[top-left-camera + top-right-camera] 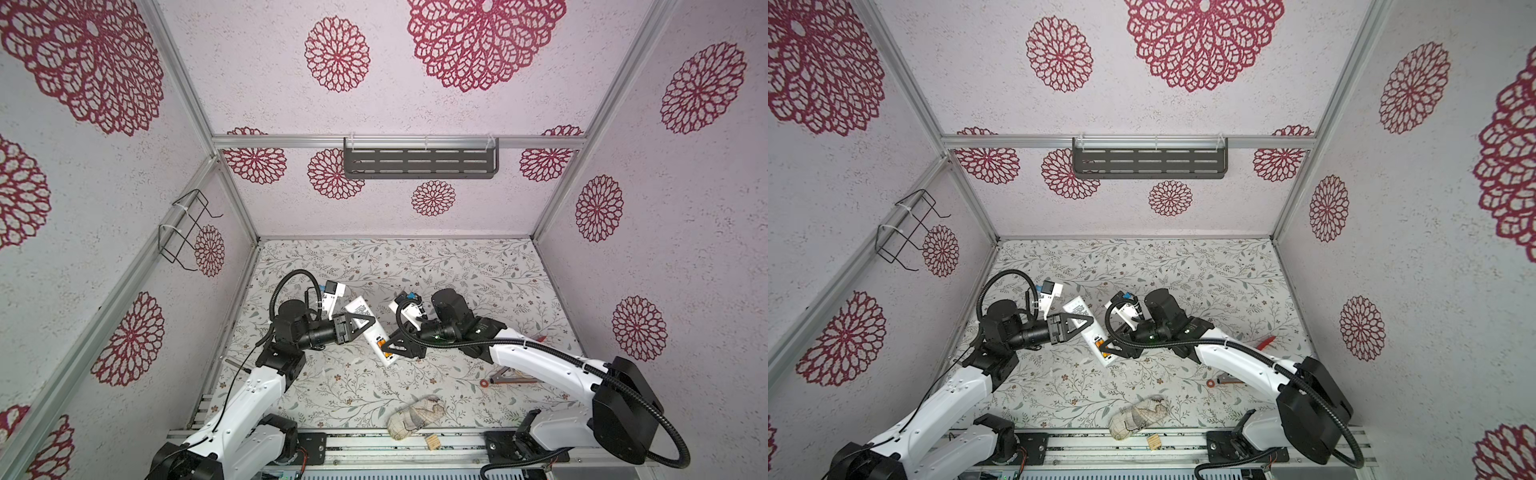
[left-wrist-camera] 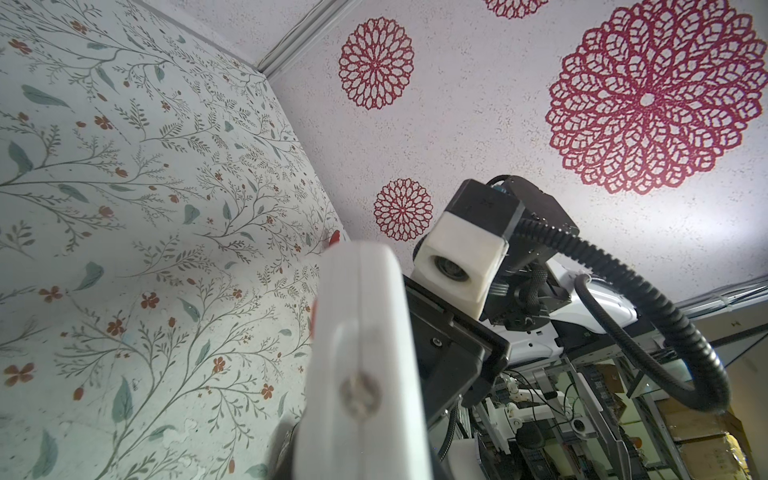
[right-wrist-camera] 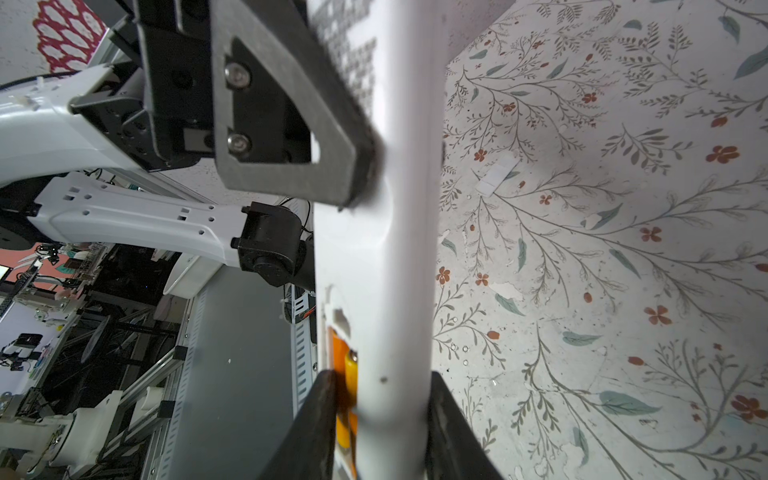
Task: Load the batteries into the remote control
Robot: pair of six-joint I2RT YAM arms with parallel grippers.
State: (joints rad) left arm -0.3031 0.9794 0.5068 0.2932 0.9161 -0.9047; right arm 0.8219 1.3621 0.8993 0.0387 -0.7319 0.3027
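The remote control (image 1: 381, 348) (image 1: 1088, 334) is a slim white bar held tilted above the floral table, QR-code sticker facing up. My left gripper (image 1: 362, 321) (image 1: 1084, 320) is shut on its middle. At the lower end an open compartment shows the orange batteries (image 1: 379, 341) (image 3: 348, 374) side by side. My right gripper (image 1: 391, 352) (image 3: 382, 415) clamps that end: one finger (image 3: 316, 415) lies against the batteries, the other on the remote's opposite face. In the left wrist view the remote control (image 2: 361, 353) fills the foreground and hides the left jaws.
A beige patterned cloth bundle (image 1: 415, 417) and a small wooden block (image 1: 432, 441) lie at the table's front edge. A red-brown ring-ended tool (image 1: 498, 380) lies under the right arm. A small white strip (image 3: 494, 178) rests on the table beneath the remote.
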